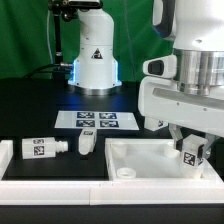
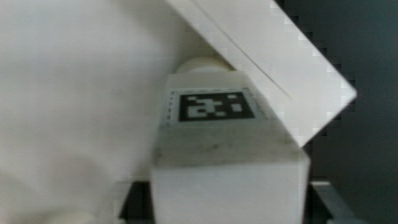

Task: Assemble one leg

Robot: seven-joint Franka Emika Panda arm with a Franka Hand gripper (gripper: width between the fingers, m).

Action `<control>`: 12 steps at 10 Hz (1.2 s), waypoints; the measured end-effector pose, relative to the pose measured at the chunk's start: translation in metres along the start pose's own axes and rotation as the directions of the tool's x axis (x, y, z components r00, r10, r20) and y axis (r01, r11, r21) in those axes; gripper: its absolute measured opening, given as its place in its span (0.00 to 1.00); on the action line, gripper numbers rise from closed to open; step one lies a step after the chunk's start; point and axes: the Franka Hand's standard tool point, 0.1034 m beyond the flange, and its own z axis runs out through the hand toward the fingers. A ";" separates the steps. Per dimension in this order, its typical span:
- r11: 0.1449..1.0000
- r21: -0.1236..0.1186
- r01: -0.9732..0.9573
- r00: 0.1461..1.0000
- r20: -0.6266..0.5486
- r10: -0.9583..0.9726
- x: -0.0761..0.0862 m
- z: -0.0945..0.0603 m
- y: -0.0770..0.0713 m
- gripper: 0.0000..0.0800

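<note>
leg (image 1: 191, 152) sits upright between the jaws of the gripper (image 1: 190, 150), clamped. held over the white square panel (image 1: 150, 160); tag faces the wrist view (image 2: 217, 107).

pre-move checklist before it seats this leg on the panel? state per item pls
1. Leg held: a leg sits in the pincer at the panel's corner on the exterior view's right. Ok.
2. Grip square: in the wrist view the leg looks upright and centred. Ok.
3. Leg over a corner hole: hole under it hidden. Cannot tell.
4. Panel flat: it lies flat against the white rim. Ok.
5. Spare legs clear: two lie to the exterior view's left, off the panel. Ok.
6. Marker board unobstructed. Ok.
</note>
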 end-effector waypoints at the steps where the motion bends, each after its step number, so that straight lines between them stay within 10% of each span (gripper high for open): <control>1: 0.985 0.011 -0.171 0.985 0.004 0.171 -0.002 0.000 0.002 0.36; 6: 0.911 0.021 -0.413 0.911 0.005 0.413 -0.003 -0.001 0.005 0.36; 12: 0.565 0.025 -0.825 0.565 0.057 0.823 -0.008 -0.001 0.008 0.36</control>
